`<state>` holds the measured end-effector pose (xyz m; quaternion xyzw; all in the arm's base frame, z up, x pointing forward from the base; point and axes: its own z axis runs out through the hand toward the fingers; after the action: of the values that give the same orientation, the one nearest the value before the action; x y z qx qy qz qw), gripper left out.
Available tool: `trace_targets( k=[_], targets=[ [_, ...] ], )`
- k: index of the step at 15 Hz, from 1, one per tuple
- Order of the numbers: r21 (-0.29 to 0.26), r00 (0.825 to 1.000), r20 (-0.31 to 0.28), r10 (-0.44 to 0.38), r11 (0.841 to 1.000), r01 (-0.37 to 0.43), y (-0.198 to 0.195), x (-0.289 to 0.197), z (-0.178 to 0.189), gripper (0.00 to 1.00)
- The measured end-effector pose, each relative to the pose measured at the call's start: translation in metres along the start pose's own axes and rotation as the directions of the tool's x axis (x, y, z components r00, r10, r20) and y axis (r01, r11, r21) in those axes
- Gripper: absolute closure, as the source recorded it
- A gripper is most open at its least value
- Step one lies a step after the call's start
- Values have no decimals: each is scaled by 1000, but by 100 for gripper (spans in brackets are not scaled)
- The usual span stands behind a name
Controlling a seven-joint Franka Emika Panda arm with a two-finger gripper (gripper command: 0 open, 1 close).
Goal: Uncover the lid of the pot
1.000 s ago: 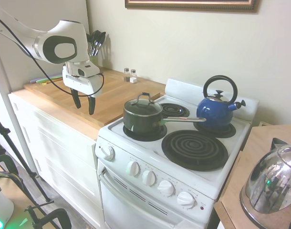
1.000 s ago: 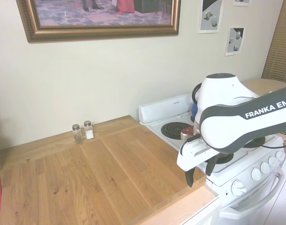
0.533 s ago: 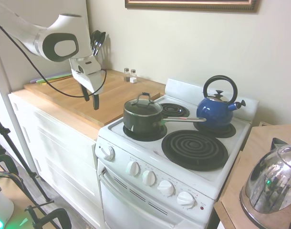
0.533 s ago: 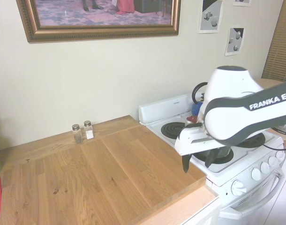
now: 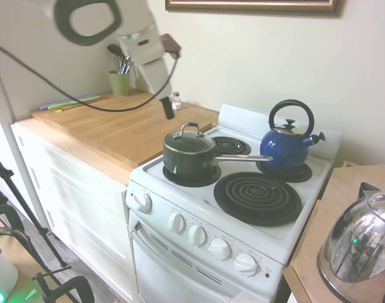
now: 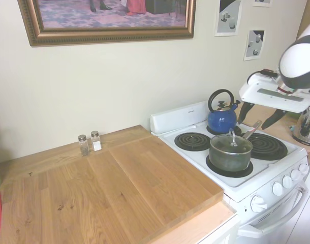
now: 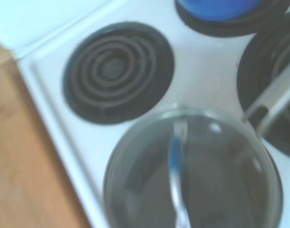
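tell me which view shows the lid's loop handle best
The first exterior view: the lid sits on the pot with its arched loop seen side-on, sharp and unblocked. The second exterior view shows the lid smaller, loop nearly end-on. The wrist view looks down on the lid, blurred, loop a thin streak.

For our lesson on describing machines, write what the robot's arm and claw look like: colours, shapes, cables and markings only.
The arm has a glossy white, rounded shell with a dark oval ring inset on its joint. A thin black cable loops below it. The wrist is a flat white block, and the claw has two slim black fingers. No lettering is visible now.
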<state>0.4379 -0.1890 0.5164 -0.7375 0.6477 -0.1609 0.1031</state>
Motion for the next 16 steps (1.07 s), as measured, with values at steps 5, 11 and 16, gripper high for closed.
trace_targets(
  k=[5,11,16],
  targets=[
    [-196,999,-1,-37,980,36,-59,5,80,100],
    [-265,999,14,-38,963,41,-52,9,83,100],
    [-268,998,20,-52,962,56,-60,3,80,100]
  ],
)
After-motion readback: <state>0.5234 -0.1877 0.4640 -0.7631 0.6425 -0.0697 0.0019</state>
